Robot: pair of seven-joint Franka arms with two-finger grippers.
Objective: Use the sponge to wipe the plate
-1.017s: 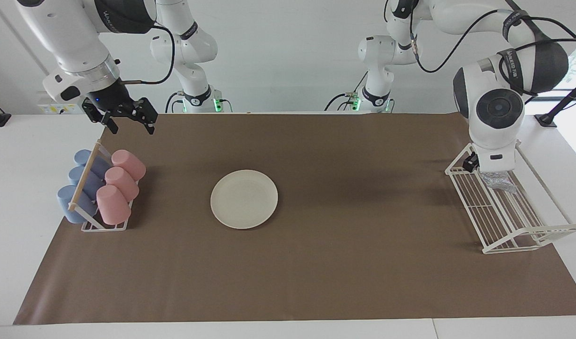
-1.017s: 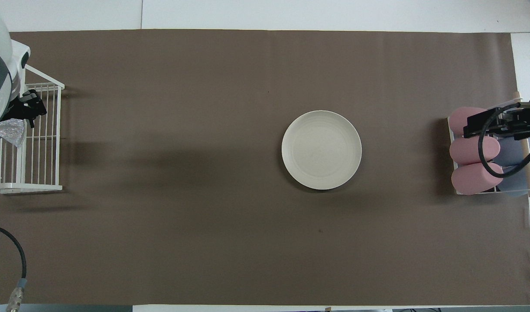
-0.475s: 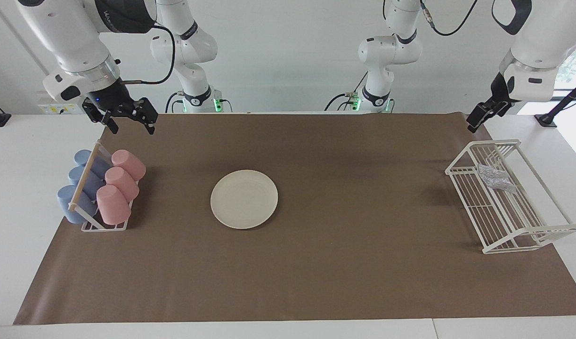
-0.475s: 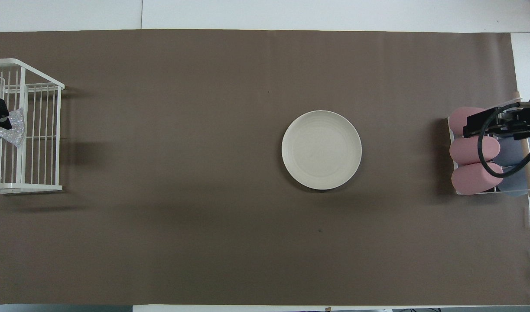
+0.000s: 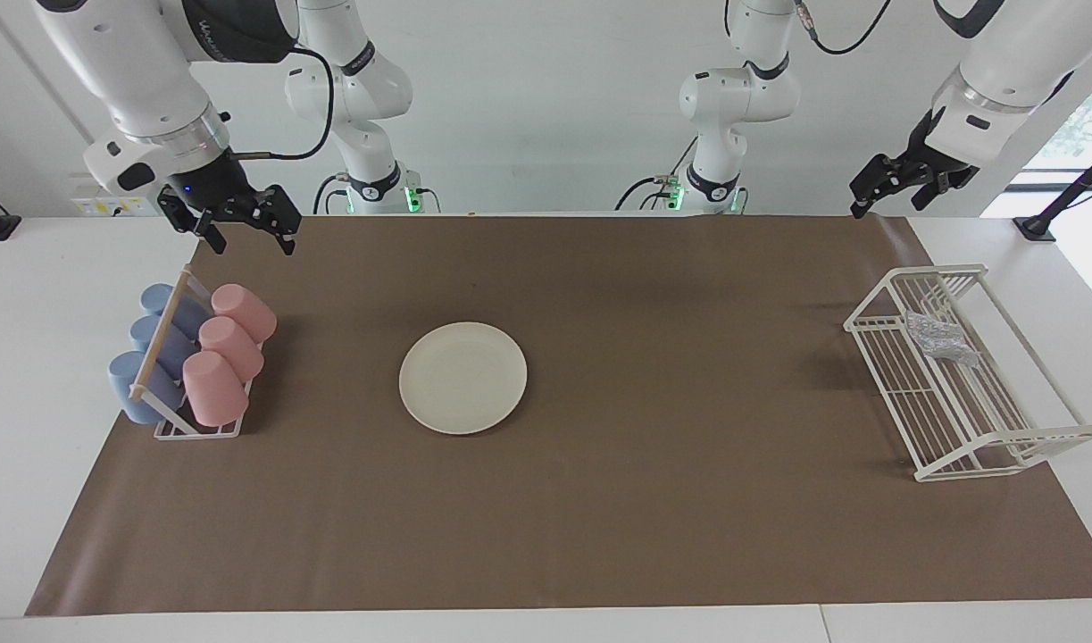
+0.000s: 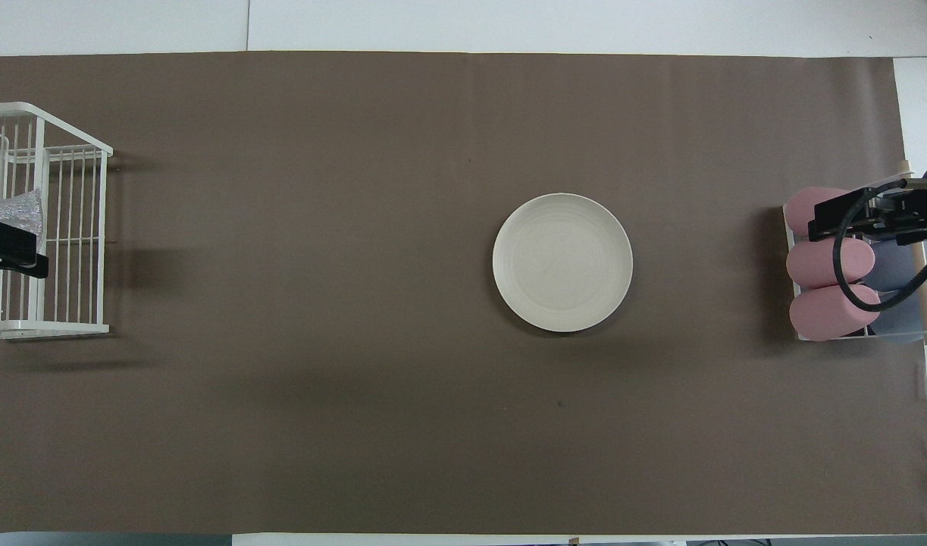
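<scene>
The cream-white plate lies flat on the brown mat, somewhat toward the right arm's end; it also shows in the overhead view. The silvery sponge lies in the white wire rack at the left arm's end, and shows in the overhead view. My left gripper is raised, open and empty, over the wire rack's end of the mat. My right gripper is open and empty, in the air by the cup rack.
A small rack with pink cups and blue cups stands at the right arm's end. The wire rack takes up the left arm's end. The brown mat covers the table.
My left gripper has lifted out of the wire rack and drawn back toward the robots, leaving the sponge in the rack. The right arm has not moved.
</scene>
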